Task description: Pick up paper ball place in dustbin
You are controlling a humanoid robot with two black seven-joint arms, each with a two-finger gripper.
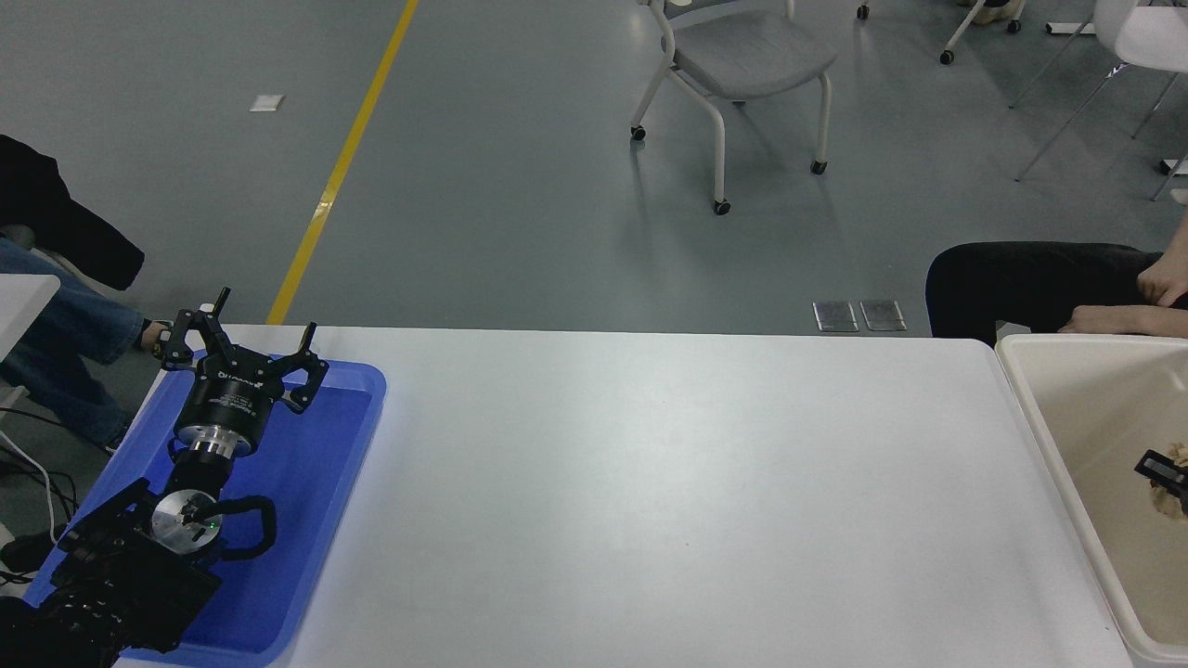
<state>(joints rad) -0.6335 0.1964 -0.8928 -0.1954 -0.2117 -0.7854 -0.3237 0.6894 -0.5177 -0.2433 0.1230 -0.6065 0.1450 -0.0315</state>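
The dustbin [1041,436], a cream-white tub, stands at the table's right end and is cut off by the picture's edge. Only the tip of my right gripper [1171,475] shows at the right edge, over the dustbin's inside. It is letting go of the tan crumpled paper ball [1180,456], which shows above and below a black finger [1160,467]. The rest of the right arm is out of view. My left gripper [252,323] is parked open over the blue tray at the lower left.
A shallow blue tray [334,445] lies at the table's left end under the left arm. A person sits behind the dustbin, with a hand [1114,318] close to its far rim. Another person's legs [56,334] are at the far left. A grey chair [742,65] stands on the floor beyond.
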